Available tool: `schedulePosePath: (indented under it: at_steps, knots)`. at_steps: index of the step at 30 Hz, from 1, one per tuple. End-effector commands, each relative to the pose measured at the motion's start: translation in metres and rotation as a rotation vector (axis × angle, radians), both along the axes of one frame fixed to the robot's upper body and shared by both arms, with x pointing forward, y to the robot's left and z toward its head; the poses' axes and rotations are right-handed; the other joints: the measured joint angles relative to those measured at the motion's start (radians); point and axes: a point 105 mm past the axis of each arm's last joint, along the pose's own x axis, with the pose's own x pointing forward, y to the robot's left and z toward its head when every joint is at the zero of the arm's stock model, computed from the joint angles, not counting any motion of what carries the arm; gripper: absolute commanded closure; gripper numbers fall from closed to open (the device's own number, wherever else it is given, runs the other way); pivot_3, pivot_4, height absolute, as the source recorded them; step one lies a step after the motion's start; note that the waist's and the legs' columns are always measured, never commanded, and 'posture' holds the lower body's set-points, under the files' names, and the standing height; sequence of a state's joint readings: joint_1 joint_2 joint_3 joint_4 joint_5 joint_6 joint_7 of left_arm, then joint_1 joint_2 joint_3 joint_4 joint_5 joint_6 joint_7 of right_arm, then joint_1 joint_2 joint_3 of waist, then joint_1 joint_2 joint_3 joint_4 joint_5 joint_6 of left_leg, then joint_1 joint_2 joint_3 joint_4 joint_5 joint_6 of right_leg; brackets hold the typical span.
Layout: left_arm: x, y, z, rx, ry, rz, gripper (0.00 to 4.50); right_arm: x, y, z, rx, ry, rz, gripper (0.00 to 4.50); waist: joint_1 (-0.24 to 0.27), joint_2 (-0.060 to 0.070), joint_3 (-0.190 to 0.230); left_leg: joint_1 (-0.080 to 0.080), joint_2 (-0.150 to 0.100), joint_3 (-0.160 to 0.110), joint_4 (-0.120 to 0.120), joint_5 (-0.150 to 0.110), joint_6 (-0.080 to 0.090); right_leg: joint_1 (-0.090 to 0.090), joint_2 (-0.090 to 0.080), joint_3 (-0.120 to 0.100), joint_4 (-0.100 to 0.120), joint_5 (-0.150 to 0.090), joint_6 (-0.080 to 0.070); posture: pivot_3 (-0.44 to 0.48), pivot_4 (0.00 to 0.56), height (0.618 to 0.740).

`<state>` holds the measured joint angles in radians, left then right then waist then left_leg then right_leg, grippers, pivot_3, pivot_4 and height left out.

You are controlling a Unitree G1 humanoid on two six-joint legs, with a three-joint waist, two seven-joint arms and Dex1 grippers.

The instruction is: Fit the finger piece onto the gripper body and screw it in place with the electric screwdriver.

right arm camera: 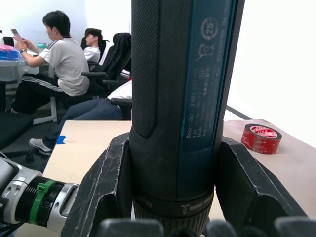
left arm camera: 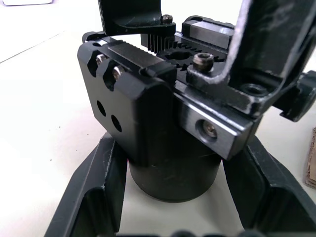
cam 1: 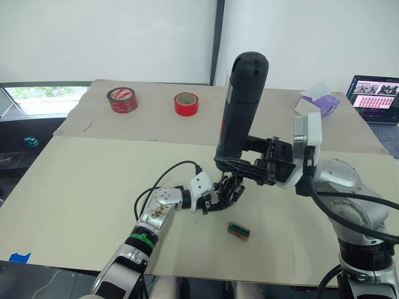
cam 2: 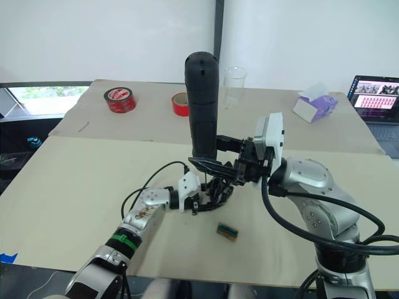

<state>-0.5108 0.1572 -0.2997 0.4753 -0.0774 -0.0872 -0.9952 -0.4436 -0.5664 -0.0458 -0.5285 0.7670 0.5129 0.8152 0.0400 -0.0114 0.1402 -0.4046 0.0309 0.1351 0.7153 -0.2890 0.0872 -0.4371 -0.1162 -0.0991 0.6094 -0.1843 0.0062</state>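
My left gripper (cam 1: 222, 195) is shut on the gripper body (cam 1: 228, 187), a small black blocky assembly held just above the table near its middle. The left wrist view has my left fingers (left arm camera: 94, 192) on either side of the gripper body's (left arm camera: 148, 103) round base. Two black finger parts rise from its toothed slides, and I cannot tell which is the finger piece. My right gripper (cam 1: 242, 164) is shut on the electric screwdriver (cam 1: 242, 103), which stands upright right above the gripper body. Its bit is hidden behind my right fingers (right arm camera: 106, 190).
A small green-brown block (cam 1: 239, 230) lies on the table on the near side of the gripper body. Two red tape rolls (cam 1: 122, 99) (cam 1: 186, 104), a clear cup (cam 2: 235, 84), a tissue box (cam 1: 318, 103) and a laptop (cam 1: 377, 99) stand at the back. People sit in chairs (right arm camera: 59, 59) beyond the table.
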Motion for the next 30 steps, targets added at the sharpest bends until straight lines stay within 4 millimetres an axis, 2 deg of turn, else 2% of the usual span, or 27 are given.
schedulePosePath:
  at_steps: [1,30]
  knots:
    - [-0.014,-0.003,-0.031,0.099,0.093,-0.043,2.22,-0.005,-0.003,0.013,0.040,-0.083,-0.004,2.59,0.000,0.000,0.000,0.000,0.000,0.000,0.000,0.000,0.000,0.000,0.000,0.000,0.000,0.000,0.000,0.000,0.150,0.740]
    - [-0.016,-0.002,-0.033,0.102,0.101,-0.048,2.22,-0.001,-0.004,0.002,0.030,-0.074,-0.028,2.59,0.000,0.000,0.000,0.000,0.000,0.000,0.000,0.000,0.000,0.000,0.000,0.000,0.000,0.000,0.000,0.000,0.150,0.740]
